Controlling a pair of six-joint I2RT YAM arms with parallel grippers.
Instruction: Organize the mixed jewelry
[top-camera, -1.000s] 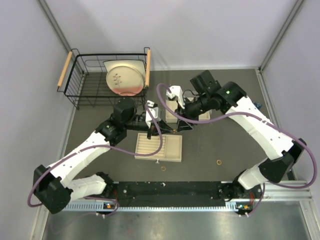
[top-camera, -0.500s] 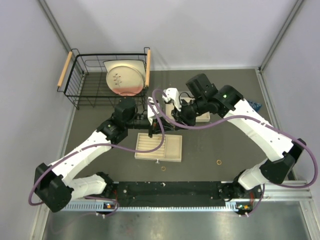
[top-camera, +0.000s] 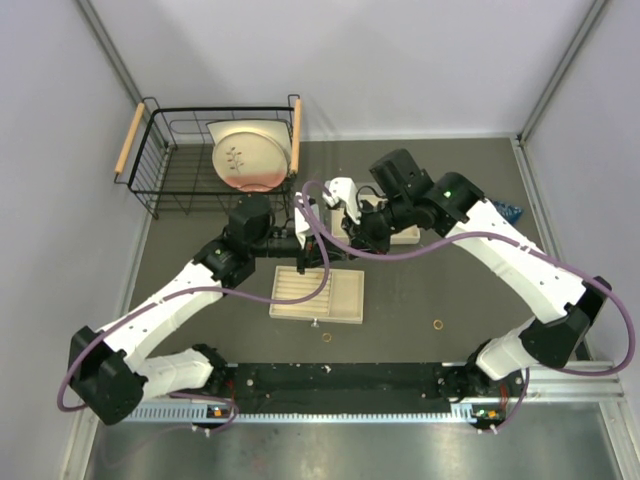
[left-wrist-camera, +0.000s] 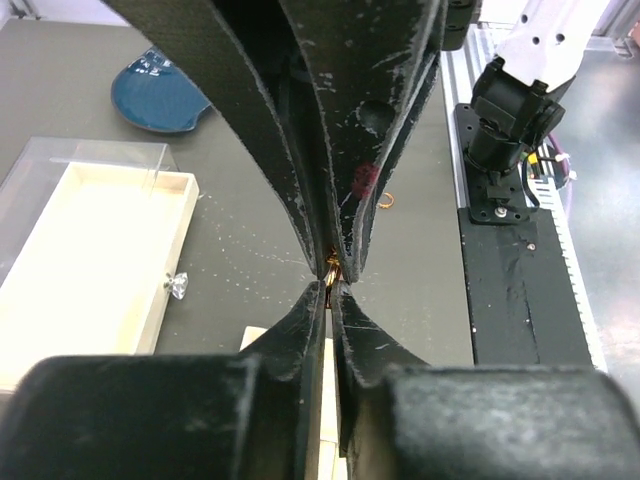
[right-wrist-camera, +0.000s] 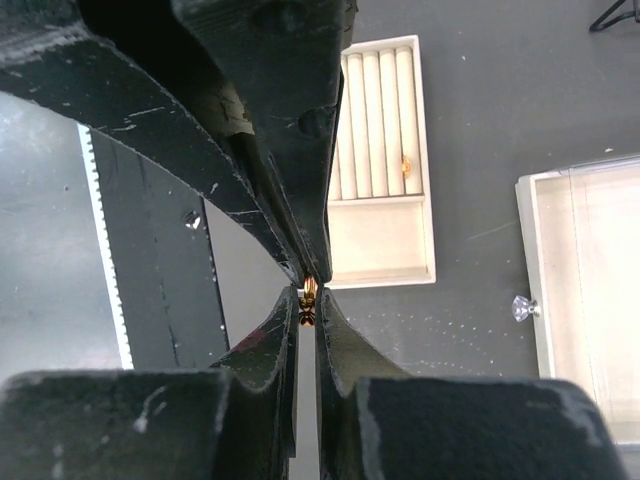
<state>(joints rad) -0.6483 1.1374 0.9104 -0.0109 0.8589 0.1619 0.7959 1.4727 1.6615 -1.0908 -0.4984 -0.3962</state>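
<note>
My left gripper (left-wrist-camera: 330, 290) and right gripper (right-wrist-camera: 308, 298) meet tip to tip above the table, just behind the beige ridged tray (top-camera: 340, 300). A tiny gold ring (right-wrist-camera: 308, 290) is pinched where the tips meet, and both pairs of fingers are closed on it. The ring also shows in the left wrist view (left-wrist-camera: 332, 268). In the top view the two grippers meet near the tray's far edge, left gripper (top-camera: 320, 246) (top-camera: 331, 243) and right gripper. One gold ring (right-wrist-camera: 406, 165) sits in a tray groove. Loose gold rings lie on the table (top-camera: 326, 336) (top-camera: 438, 324). The silver hoop is out of view.
A beige drawer box (right-wrist-camera: 590, 300) with a crystal knob (right-wrist-camera: 519, 308) stands by the right arm. A black wire basket (top-camera: 150, 165) holding a plate (top-camera: 250, 158) is at the back left. A blue dish (left-wrist-camera: 165, 95) lies at the far right. The black rail (top-camera: 340, 385) runs along the near edge.
My right gripper has closed on the ring where its tips meet my left gripper's tips. The left arm has stayed almost still.
</note>
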